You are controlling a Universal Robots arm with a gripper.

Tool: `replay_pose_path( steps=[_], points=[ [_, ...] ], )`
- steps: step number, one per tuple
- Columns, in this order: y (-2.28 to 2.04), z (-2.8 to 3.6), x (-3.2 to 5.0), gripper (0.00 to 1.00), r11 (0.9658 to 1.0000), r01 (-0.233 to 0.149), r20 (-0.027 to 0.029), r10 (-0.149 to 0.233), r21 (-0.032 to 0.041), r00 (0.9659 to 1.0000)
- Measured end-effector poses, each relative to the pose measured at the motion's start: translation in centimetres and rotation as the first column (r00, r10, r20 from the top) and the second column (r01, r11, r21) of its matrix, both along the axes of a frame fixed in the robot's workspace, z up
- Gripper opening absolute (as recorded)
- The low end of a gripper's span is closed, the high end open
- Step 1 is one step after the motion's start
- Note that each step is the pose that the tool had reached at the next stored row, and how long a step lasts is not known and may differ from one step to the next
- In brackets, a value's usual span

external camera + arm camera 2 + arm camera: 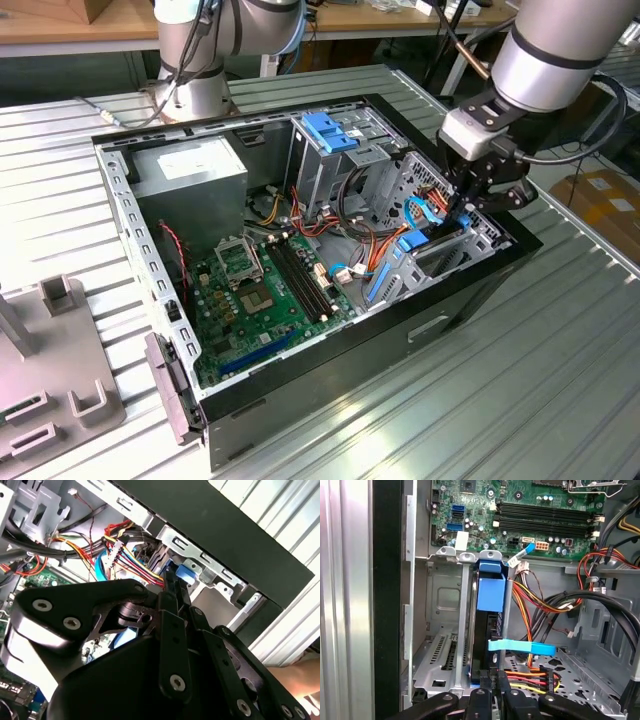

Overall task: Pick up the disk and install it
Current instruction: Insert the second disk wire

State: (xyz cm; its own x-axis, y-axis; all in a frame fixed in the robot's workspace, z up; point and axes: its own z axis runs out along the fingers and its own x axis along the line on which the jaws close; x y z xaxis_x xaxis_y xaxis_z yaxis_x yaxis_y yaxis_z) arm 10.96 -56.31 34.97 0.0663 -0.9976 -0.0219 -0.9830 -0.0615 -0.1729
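Observation:
The disk (pixel 490 594) stands on edge in a slot of the metal drive bay (pixel 445 630) at the front corner of the open computer case (pixel 440 312). Its black body is capped by the blue bracket. In the exterior view the blue bracket (pixel 416 240) shows in the bay at the case's right end. My gripper (pixel 493 681) hangs right over the disk's near end, its black fingers (pixel 481 695) drawn close together on the bracket's edge. In the second wrist view the fingertips (pixel 175 587) meet a blue bracket tab (pixel 185 573). My gripper (pixel 468 205) reaches into the case from the exterior view's right.
Coloured cable bundles (pixel 540 600) and a blue flat cable (pixel 522 647) run beside the bay. The motherboard (pixel 260 290), grey power-supply box (pixel 190 170) and blue-handled drive cage (pixel 330 130) fill the case. A grey fixture (pixel 50 380) sits left. A hand (pixel 300 675) shows outside the case.

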Motion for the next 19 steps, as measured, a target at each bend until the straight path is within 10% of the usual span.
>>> replay_pose_path(
  steps=[8,10,15,19],
  points=[
    [0.17,0.8,0.01,0.16,0.9993,0.038,-0.0083,-0.038,-0.0024,0.9992],
    [0.18,0.81,0.01,0.16,0.9993,0.038,-0.0246,-0.038,-0.0031,0.999],
    [0.18,0.8,0.01,0.16,0.9993,0.038,-0.0353,-0.038,-0.0034,0.9986],
    [0.17,0.8,0.01,0.16,0.9993,0.038,-0.036,-0.038,-0.0035,0.9986]
  ],
)
